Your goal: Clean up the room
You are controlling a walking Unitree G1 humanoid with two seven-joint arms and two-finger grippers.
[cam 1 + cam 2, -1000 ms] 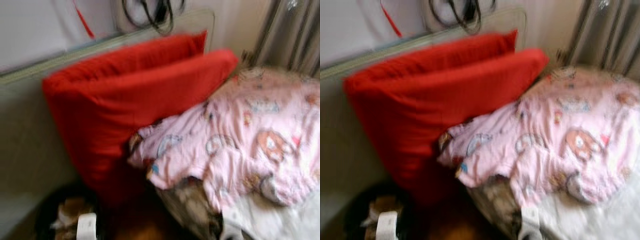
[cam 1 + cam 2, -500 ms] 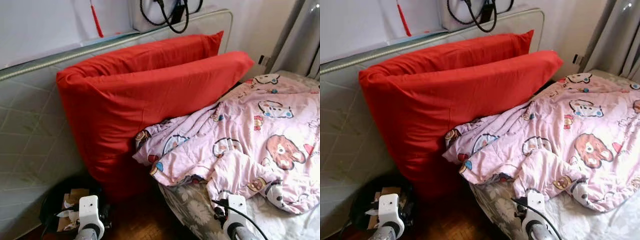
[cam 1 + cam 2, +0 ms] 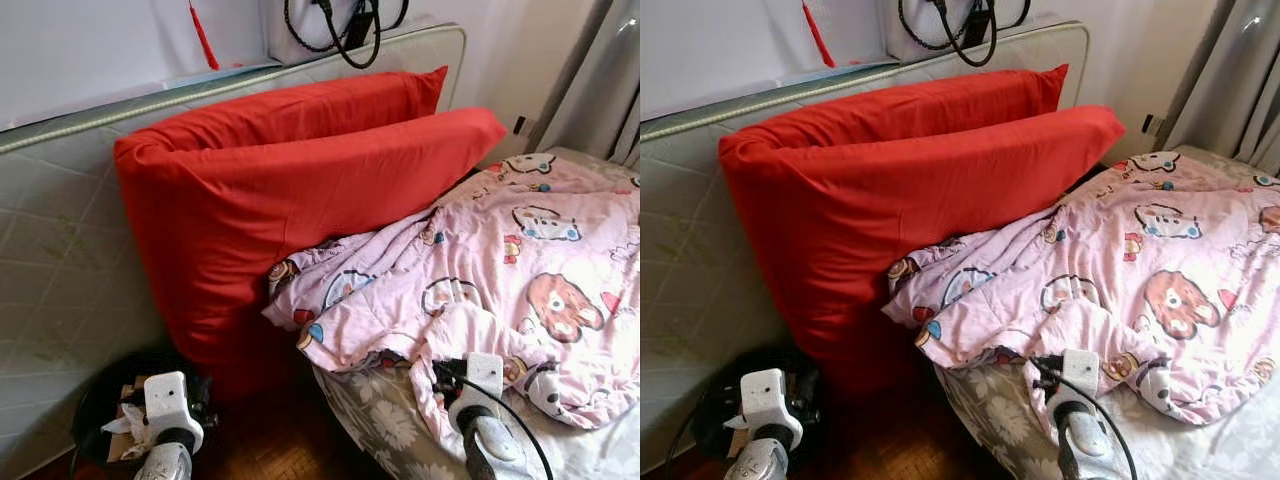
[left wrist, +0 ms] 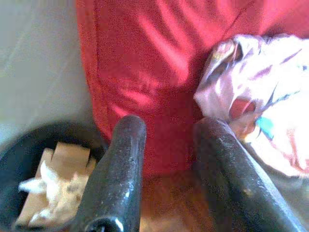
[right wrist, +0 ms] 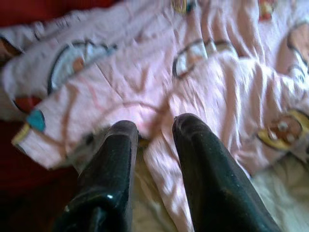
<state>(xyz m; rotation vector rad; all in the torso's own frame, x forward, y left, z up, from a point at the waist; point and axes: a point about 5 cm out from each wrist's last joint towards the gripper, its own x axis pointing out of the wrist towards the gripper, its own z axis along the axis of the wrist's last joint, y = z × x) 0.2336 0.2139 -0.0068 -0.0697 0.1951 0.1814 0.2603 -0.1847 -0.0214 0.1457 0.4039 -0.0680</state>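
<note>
My right tool [image 5: 152,133], fingers spread, hovers at the pink blanket [image 3: 500,270]; a shallow pinch could slip off its loose folds.

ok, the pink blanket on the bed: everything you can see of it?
The pink blanket is thin, soft-looking fabric printed with cartoon bears and other figures. It lies crumpled and unfolded across the bed, over a grey floral sheet. Its near corner hangs off the mattress edge, and its upper edge presses against a folded red cushion. The right gripper sits at the folds near its front edge, fingers slightly apart, gripping nothing.
</note>
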